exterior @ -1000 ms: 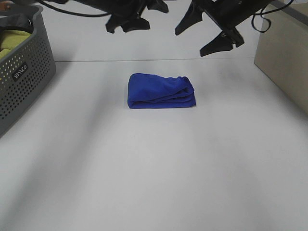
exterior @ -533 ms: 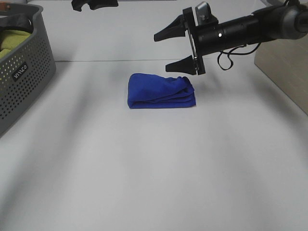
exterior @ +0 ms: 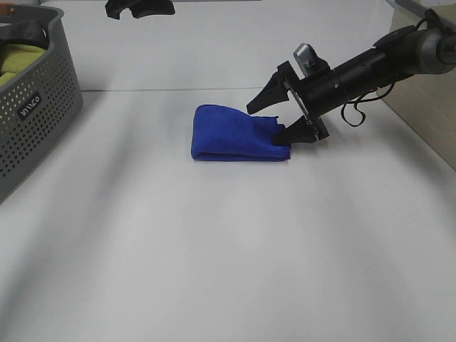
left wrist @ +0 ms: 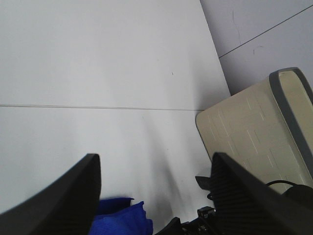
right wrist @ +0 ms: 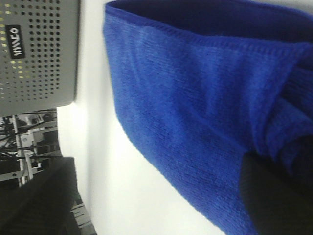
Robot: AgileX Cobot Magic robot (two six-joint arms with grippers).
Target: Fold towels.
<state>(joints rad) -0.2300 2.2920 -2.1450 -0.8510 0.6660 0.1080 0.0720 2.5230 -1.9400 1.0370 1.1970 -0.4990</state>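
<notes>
The royal-blue towel (exterior: 235,134) lies folded in a small thick rectangle on the white table (exterior: 214,249). My right gripper (exterior: 278,117) is open and low at the towel's right end, one finger behind it and one finger (exterior: 293,133) at its near right corner. In the right wrist view the towel (right wrist: 195,112) fills the space between the spread fingers (right wrist: 274,196). My left gripper (exterior: 139,7) is raised at the far top, away from the towel. The left wrist view shows it open (left wrist: 156,196), with a bit of the towel (left wrist: 122,215) below. No tag shows.
A grey perforated basket (exterior: 35,107) with a yellow-green cloth (exterior: 18,60) stands at the left edge; it also shows in the right wrist view (right wrist: 39,49). A beige box (exterior: 420,100) stands at the right edge, also in the left wrist view (left wrist: 254,132).
My right arm has swung down from the top to the towel's right end, fingers still spread. My left arm has pulled back to the top edge. The towel's right end looks slightly pushed.
</notes>
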